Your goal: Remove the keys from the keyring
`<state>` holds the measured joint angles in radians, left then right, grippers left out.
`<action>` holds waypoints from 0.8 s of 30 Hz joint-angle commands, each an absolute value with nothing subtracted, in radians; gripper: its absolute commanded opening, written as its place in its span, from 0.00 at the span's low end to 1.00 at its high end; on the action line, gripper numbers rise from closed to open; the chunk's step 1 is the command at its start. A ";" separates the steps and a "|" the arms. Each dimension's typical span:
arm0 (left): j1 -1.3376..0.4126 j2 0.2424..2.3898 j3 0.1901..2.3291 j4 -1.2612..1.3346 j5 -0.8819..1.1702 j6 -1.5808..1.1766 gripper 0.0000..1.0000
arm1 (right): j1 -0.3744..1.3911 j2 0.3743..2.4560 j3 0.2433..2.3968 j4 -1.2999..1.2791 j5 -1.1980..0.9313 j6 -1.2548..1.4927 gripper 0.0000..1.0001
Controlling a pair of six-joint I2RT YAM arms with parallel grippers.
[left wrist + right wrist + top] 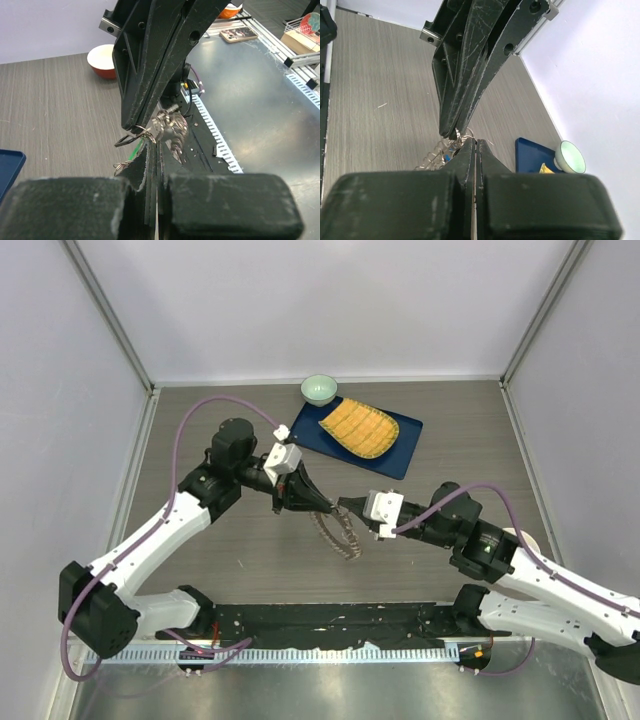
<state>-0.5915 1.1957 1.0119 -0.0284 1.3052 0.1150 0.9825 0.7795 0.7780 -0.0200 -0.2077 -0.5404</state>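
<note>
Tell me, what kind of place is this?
Probably a robot test lab, not a home: plain walls box in a table, and a left arm and right arm are bolted along its near edge.

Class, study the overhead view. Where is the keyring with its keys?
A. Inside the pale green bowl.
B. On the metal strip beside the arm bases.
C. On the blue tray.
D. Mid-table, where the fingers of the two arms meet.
D: the keyring is right where the left fingers and right fingers meet tip to tip, apart from the bowl and the blue tray.
</note>
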 commanded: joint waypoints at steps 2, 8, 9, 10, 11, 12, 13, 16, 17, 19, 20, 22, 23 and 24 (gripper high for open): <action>-0.621 1.192 1.022 -0.087 1.405 0.167 0.00 | 0.971 0.821 0.861 0.083 -0.121 -0.661 0.01; -0.623 1.200 1.014 -0.083 1.401 0.166 0.00 | 0.971 0.841 0.862 0.117 -0.186 -0.842 0.01; -0.624 1.200 1.014 -0.080 1.397 0.163 0.00 | 0.971 0.841 0.858 0.123 -0.192 -0.862 0.01; -0.626 1.198 1.012 -0.078 1.394 0.161 0.00 | 0.971 0.845 0.857 0.135 -0.199 -0.874 0.01; -0.626 1.198 1.006 -0.072 1.394 0.160 0.00 | 0.971 0.847 0.857 0.140 -0.205 -0.885 0.01; -0.626 1.190 1.003 -0.060 1.385 0.155 0.00 | 0.969 0.851 0.853 0.147 -0.209 -0.903 0.01; -0.627 1.187 0.999 -0.051 1.379 0.149 0.00 | 0.971 0.851 0.845 0.164 -0.213 -0.910 0.01; -0.627 1.166 0.959 0.076 1.348 0.046 0.00 | 0.971 0.842 0.805 0.228 -0.221 -0.919 0.01; -0.626 1.163 0.924 0.145 1.339 -0.028 0.00 | 0.971 0.838 0.790 0.254 -0.221 -0.919 0.01; -0.626 1.152 0.881 0.395 1.304 -0.226 0.00 | 0.969 0.828 0.746 0.329 -0.207 -0.922 0.01; -0.624 1.152 0.853 0.461 1.289 -0.277 0.00 | 0.969 0.830 0.736 0.347 -0.206 -0.922 0.01; -0.627 1.163 0.857 0.528 1.266 -0.349 0.00 | 0.969 0.833 0.733 0.370 -0.212 -0.923 0.01; -0.627 1.166 0.864 0.529 1.267 -0.360 0.00 | 0.969 0.836 0.732 0.382 -0.210 -0.923 0.01; -0.627 1.169 0.867 0.528 1.266 -0.371 0.00 | 0.969 0.841 0.732 0.394 -0.210 -0.923 0.01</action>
